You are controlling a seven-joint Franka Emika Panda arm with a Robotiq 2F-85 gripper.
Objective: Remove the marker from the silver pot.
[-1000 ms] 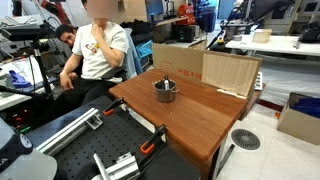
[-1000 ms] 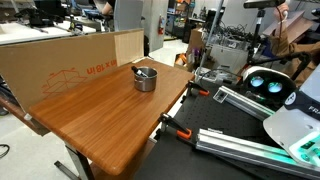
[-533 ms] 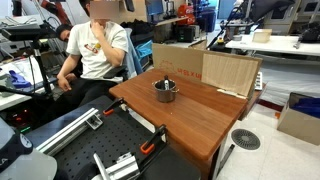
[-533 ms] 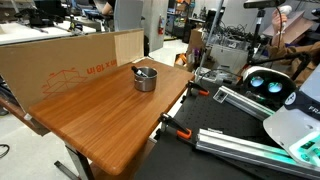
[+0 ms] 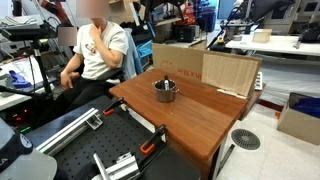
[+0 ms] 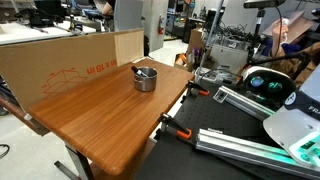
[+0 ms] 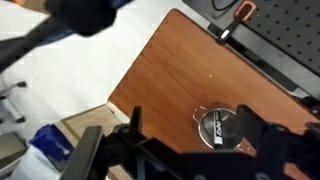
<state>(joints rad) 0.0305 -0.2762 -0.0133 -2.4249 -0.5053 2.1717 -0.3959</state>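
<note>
The silver pot (image 5: pixel 165 90) stands on the wooden table (image 5: pixel 190 125) near the cardboard panel, and it shows in both exterior views (image 6: pixel 145 78). The marker (image 6: pixel 146 71) lies slanted inside it, its end resting on the rim. In the wrist view the pot (image 7: pixel 233 137) is seen from high above, with the marker (image 7: pixel 215 128) looking dark with white lettering. My gripper (image 7: pixel 192 122) hangs well above the table, open and empty. Its two dark fingers (image 7: pixel 135 122) frame the pot. The gripper shows near the top of the first exterior view but not in the second.
A cardboard panel (image 6: pixel 70 60) stands along the table's back edge, with more boxes (image 5: pixel 230 72) behind it. A seated person (image 5: pixel 100 50) is beside the table. Orange clamps (image 6: pixel 178 128) and metal rails (image 5: pixel 75 125) line the table's near edge.
The pot and marker have not moved. The seated person has shifted slightly.
</note>
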